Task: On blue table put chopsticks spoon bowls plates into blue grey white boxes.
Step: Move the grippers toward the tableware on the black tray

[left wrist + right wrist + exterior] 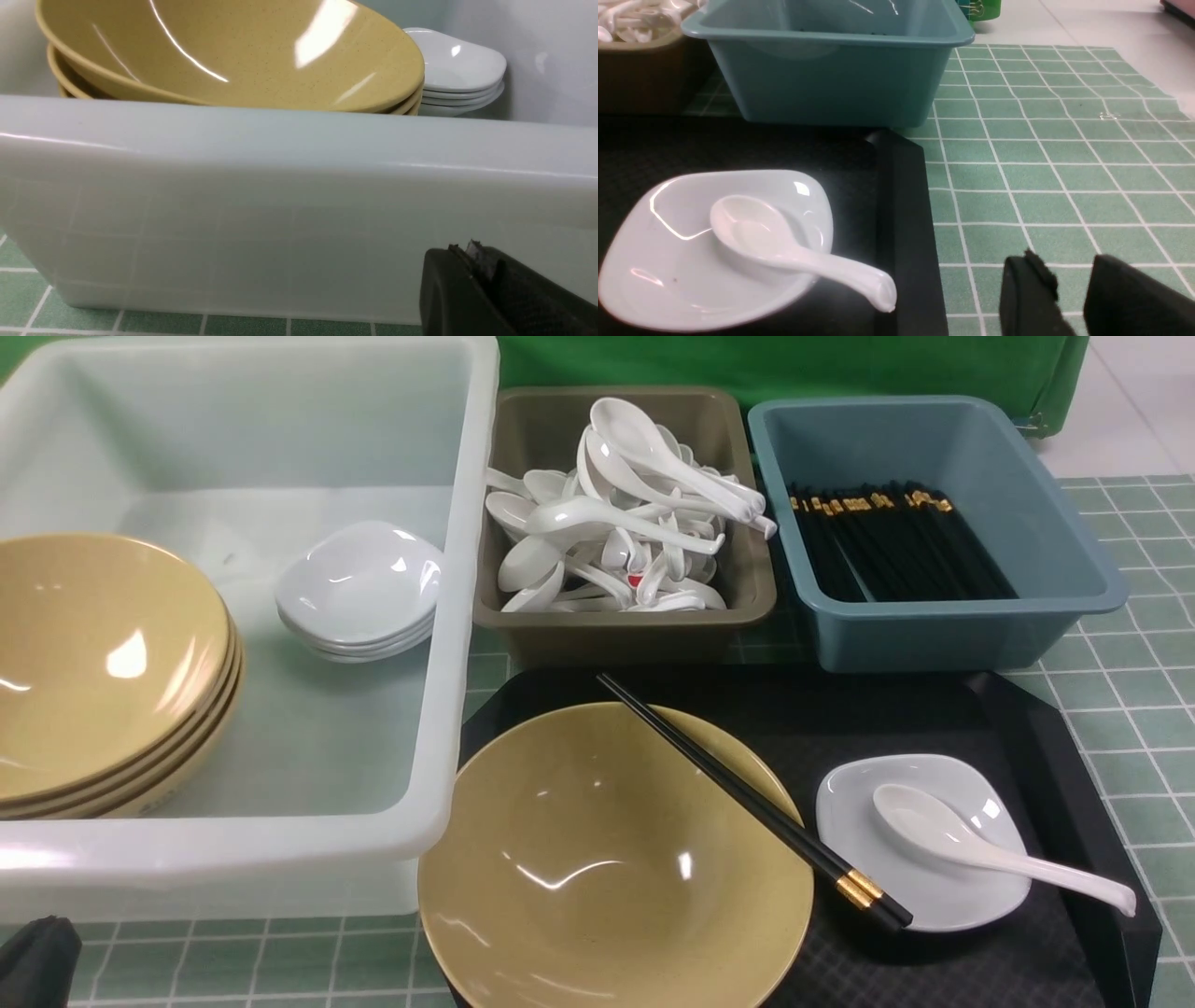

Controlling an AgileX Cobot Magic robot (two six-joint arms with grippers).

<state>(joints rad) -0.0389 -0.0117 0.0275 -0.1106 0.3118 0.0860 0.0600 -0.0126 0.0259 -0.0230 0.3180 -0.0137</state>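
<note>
Plainly, the chopsticks (pixel 747 798) lay loose across the rim of the bowl (pixel 607 868) at lower centre of the front view; the spoon (pixel 980 854) sat in the plate (pixel 924 896) at lower right; lifting either dish first would likely tip them off; the right tool (pixel 1069 275) stood slightly parted and empty; the left tool (pixel 476 270) was shut and empty.
</note>
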